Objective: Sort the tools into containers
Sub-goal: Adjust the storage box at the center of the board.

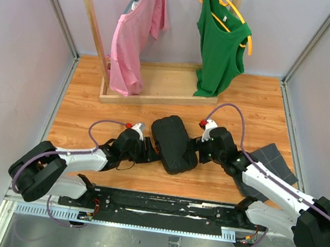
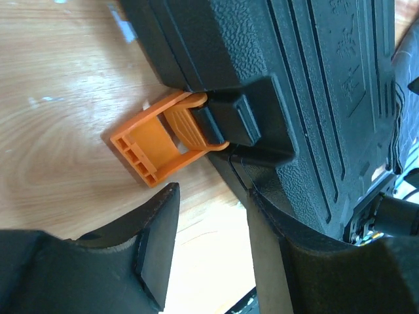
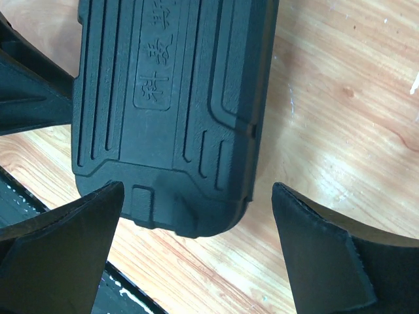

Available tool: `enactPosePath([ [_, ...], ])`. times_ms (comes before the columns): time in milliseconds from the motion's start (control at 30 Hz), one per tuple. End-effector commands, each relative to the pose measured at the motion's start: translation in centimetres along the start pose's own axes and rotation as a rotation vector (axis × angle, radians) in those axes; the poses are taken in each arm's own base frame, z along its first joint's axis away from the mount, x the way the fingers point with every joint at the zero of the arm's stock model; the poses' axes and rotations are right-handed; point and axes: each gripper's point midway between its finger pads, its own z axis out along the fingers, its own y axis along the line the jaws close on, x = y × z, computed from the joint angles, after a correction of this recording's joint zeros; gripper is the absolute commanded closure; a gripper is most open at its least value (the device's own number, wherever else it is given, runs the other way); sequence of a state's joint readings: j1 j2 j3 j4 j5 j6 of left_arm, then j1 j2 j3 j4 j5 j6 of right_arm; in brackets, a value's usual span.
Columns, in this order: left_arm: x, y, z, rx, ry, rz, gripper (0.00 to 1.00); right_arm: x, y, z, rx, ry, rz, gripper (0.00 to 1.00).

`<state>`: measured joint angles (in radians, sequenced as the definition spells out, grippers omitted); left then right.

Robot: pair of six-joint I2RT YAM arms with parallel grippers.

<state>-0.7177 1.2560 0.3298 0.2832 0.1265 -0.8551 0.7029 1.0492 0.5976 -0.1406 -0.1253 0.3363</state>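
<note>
The closed black case sits mid-frame on the table, so I'd close my right tool, now spread astride its end, to steady it, then press my spread left tool squarely against the orange latch.

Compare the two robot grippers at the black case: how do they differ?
The left gripper sits at the orange latch of the case, which sticks out sideways; the right gripper faces the case's plain rounded end. The right gripper gapes wider than the left gripper. Both are open, gripping nothing.
</note>
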Motion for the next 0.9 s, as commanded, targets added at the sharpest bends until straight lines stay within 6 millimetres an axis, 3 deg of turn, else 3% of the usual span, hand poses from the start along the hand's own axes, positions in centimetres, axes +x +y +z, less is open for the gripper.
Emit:
enactPosePath([
  [0,-1.3,-3.6,1.2,0.075,-0.031,0.025,0.5,0.9,-0.3,-0.3,0.031,0.003,0.021,0.04],
  [200,-1.7,-8.9,3.8,0.165,-0.01,0.076,0.43,0.8,-2.9,-1.7,0.187,-0.024,0.064,0.03],
  [400,-0.9,-12.4,7.4,0.214,0.057,0.117,0.39,1.0,-5.4,-3.8,0.342,-0.066,0.121,0.02],
  [500,-1.0,-12.8,7.9,0.218,0.059,0.117,0.38,1.4,-6.3,-4.7,0.395,-0.091,0.154,0.01],
  [700,-1.1,-12.3,6.8,0.217,0.034,0.152,0.37,2.3,-7.1,-5.4,0.423,-0.145,0.224,0.01],
  [867,-0.8,-11.0,4.9,0.207,0.011,0.192,0.38,2.0,-5.0,-4.8,0.294,-0.149,0.211,0.01],
])
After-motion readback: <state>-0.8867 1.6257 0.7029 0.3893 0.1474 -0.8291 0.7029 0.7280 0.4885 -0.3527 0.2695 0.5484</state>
